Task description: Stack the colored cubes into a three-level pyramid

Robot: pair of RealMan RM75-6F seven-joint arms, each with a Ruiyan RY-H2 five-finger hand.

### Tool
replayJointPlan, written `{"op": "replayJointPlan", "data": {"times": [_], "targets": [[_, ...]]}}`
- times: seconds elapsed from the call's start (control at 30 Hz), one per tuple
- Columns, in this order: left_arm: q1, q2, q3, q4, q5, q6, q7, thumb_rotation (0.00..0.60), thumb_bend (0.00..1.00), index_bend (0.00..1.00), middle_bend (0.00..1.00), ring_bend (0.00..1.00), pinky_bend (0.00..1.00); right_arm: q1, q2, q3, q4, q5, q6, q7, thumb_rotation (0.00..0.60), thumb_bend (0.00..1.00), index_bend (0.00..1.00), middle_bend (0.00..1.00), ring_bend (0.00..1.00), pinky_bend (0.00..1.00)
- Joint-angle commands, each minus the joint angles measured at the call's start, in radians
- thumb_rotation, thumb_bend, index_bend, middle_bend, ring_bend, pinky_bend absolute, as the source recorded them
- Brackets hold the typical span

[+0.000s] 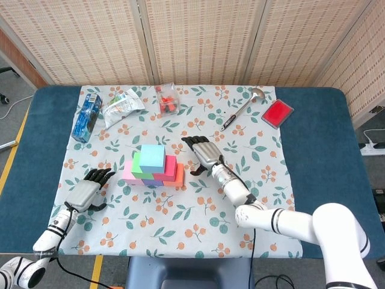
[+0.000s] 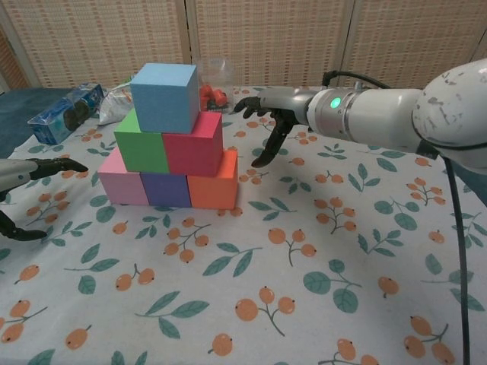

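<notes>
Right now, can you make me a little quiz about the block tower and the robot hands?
1. True or false: the light blue cube sits on top of the pyramid.
2. Which cube is in the middle of the bottom row? A) orange B) purple C) green
3. Fill in the blank: both the left hand and the right hand are holding ____.

Key:
1. True. It rests on the green cube and the red cube.
2. B. The purple cube lies between the pink cube and the orange cube.
3. Nothing. Both hands are open and apart from the cubes.
</notes>
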Motion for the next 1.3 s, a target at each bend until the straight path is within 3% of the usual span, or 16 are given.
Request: {"op": "replayJointPlan", "data": {"times": [0.03, 0.73, 1.3], "targets": [[-0.006, -0.024, -0.001, 0.032, 0.0, -0.02, -0.022, 0.6, 0.25, 0.04, 0.0, 0.0, 0.04, 0.002, -0.031, 0.0, 0.032, -0.009, -0.009, 0.008, 0.6, 0.05, 0.0, 0.05, 0.0, 0.0], [-0.057, -0.066, -0.004, 0.059, 0.046, -0.054, -0.037, 0.6, 0.25, 0.04, 0.0, 0.0, 0.04, 0.019, -0.158, 0.041, 0.195, -0.075, -0.054, 0.053, 0.6, 0.05, 0.0, 0.05, 0.0, 0.0], [-0.048, -0.044, -0.004, 0.033, 0.041, -0.038, -0.043, 0.6, 0.25, 0.04, 0.0, 0.0, 0.04, 0.003, -0.122, 0.04, 0.156, -0.069, -0.058, 0.022, 0.6, 0.05, 0.0, 0.05, 0.0, 0.0]]}}
